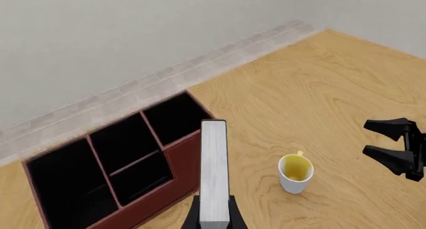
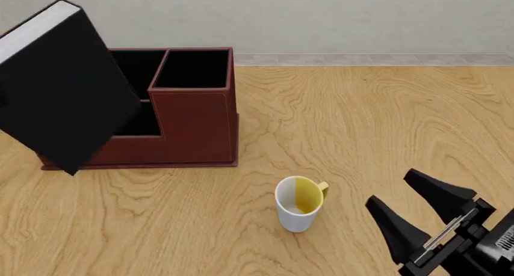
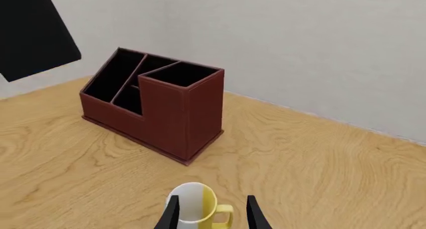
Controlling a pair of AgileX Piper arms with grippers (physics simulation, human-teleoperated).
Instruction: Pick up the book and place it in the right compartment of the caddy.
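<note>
My left gripper (image 1: 214, 220) is shut on the black book (image 1: 214, 174), whose white page edges face the left wrist camera. In the front view the book (image 2: 68, 89) hangs tilted in the air over the left end of the caddy (image 2: 192, 128) and hides the left gripper. It also shows in the right wrist view (image 3: 33, 34). The right compartment (image 2: 192, 68) is the black-lined opening of the caddy's tall block, to the right of the book and empty. My right gripper (image 2: 392, 189) is open and empty, low at the front right.
A white mug (image 2: 299, 202) with a yellow inside stands in front of the caddy, between it and the right gripper. The mug (image 3: 193, 204) sits just ahead of the right fingers. A grey wall runs behind the caddy.
</note>
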